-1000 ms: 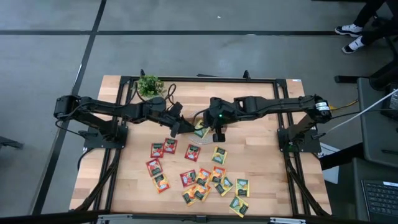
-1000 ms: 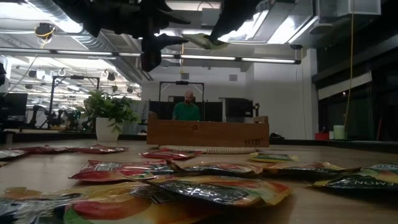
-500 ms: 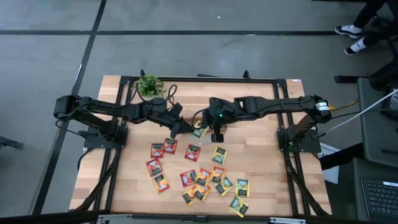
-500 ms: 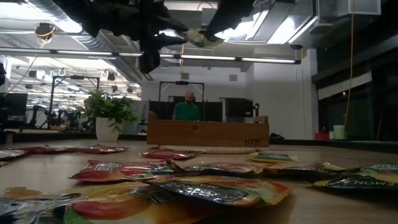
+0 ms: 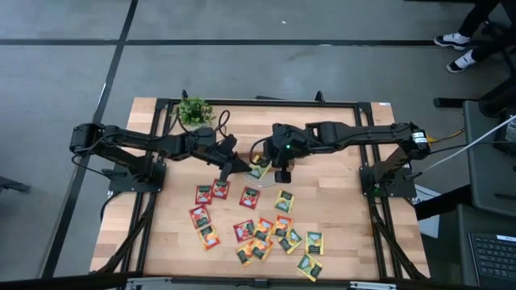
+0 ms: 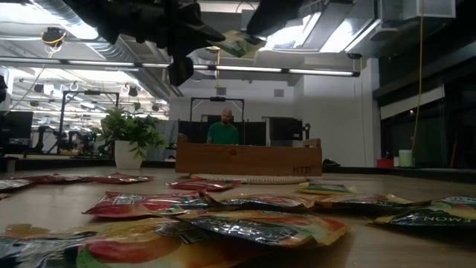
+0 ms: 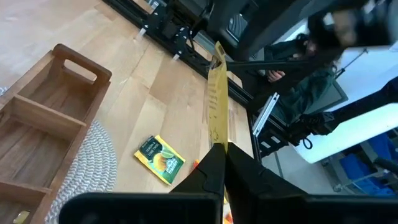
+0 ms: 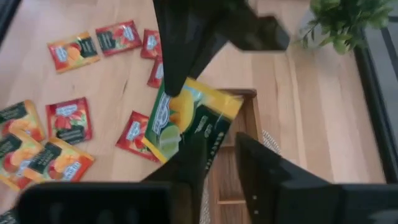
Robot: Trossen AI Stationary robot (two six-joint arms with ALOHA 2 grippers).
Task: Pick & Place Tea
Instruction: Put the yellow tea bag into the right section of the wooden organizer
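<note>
A yellow-green tea sachet (image 8: 198, 119) hangs in the air between my two arms, above the long wooden tray (image 7: 43, 121). My left gripper (image 7: 221, 157) reaches in from the table's left and is shut on it. My right gripper (image 8: 221, 160) comes from the right with its fingers apart at the sachet's other end. In the high view the sachet (image 5: 260, 170) shows between the left gripper (image 5: 244, 167) and the right gripper (image 5: 272, 171). Several red, orange and yellow-green sachets (image 5: 258, 225) lie flat on the near half of the table. My left gripper pinches the sachet by one edge, near a corner (image 8: 169, 93), between its two fingers. The fingers come nearly level from the table's left. The sachet juts out beyond the fingertips (image 7: 216, 102), lifted clear above the tray. My right gripper: one finger (image 8: 186, 155) overlaps the sachet's lower edge; whether they touch I cannot tell.
The tray (image 6: 249, 158) rests on a round woven mat (image 7: 93, 165) at the middle of the table's far side. A small potted plant (image 5: 193, 110) stands at the far left. One yellow-green sachet (image 7: 159, 159) lies beside the mat. A person (image 6: 223, 128) sits beyond the table.
My left gripper has shut on the raised sachet's edge while staying in place. My right gripper, shut on the sachet a second ago, has parted its fingers. The sachet has stayed in the air between the two and tipped a little.
</note>
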